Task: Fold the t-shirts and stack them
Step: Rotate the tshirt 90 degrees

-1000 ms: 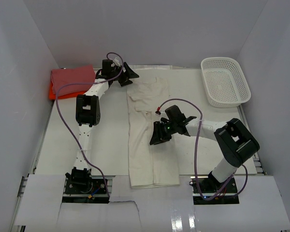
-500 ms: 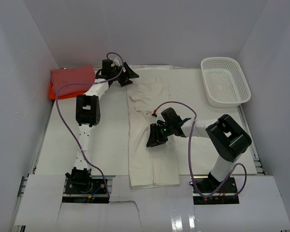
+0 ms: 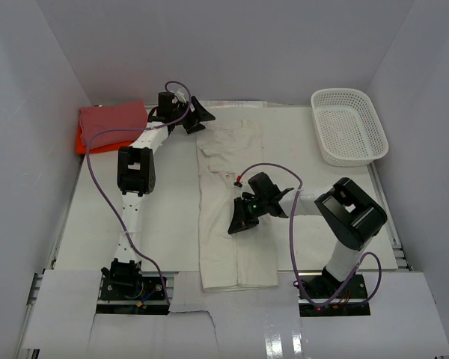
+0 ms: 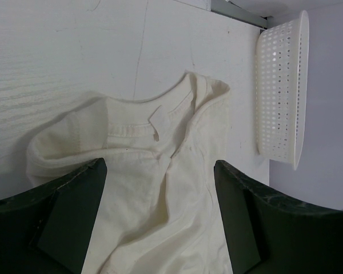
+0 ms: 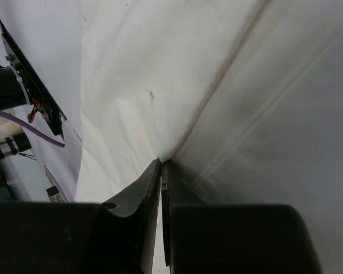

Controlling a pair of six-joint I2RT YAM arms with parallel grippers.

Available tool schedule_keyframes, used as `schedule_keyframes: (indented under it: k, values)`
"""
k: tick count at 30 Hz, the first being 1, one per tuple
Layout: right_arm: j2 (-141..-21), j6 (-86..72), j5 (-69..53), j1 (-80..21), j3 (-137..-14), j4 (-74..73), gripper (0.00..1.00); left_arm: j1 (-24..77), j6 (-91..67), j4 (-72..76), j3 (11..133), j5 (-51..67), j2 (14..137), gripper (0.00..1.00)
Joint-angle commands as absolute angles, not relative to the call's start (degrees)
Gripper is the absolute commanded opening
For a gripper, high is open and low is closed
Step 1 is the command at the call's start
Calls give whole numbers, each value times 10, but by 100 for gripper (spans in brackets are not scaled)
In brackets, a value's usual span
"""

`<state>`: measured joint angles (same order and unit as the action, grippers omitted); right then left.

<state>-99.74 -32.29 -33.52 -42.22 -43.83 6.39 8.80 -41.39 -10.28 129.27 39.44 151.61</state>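
with the right gripper (image 3: 237, 223) pinched tight on the centre fold of the cream t-shirt (image 3: 221, 258), tug the cloth gently at table height to straighten it, then let go; at the collar end the left gripper (image 3: 197, 117) hovers wide open; the shirt lies long, narrow and slightly rumpled mid-table (image 3: 165, 224)

Bare tabletop (image 3: 299, 149) between shirt (image 3: 226, 149) and basket (image 3: 349, 126)

No legible text, brand, number or sign in any view. Cream t-shirt (image 4: 160, 194), lying mid-table, carries a small neck tag (image 4: 155, 122) inside the collar at its far end. The tag's face is pale, with any print too small to read, and nothing else in view bears a label.
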Motion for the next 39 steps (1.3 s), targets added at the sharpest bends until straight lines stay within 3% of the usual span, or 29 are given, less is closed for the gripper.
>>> schedule_keyframes:
  k: [1, 14, 19, 21, 39]
  values:
    - [-977, -334, -346, -427, -413, 89, 8, 87, -408, -100, 1296, 394, 1509, 86]
    - [-889, -346, -321, -432, -359, 69, 8, 87, -411, -99, 1298, 397, 1507, 86]
    - [-894, -351, -316, -436, -359, 76, 36, 86, -412, -99, 1298, 398, 1506, 86]
    - [-889, -352, -319, -439, -358, 76, 39, 86, -411, -99, 1298, 398, 1506, 86]
    - [-822, -392, -250, -539, -317, 35, 41, 87, -405, -111, 1292, 387, 1485, 86]
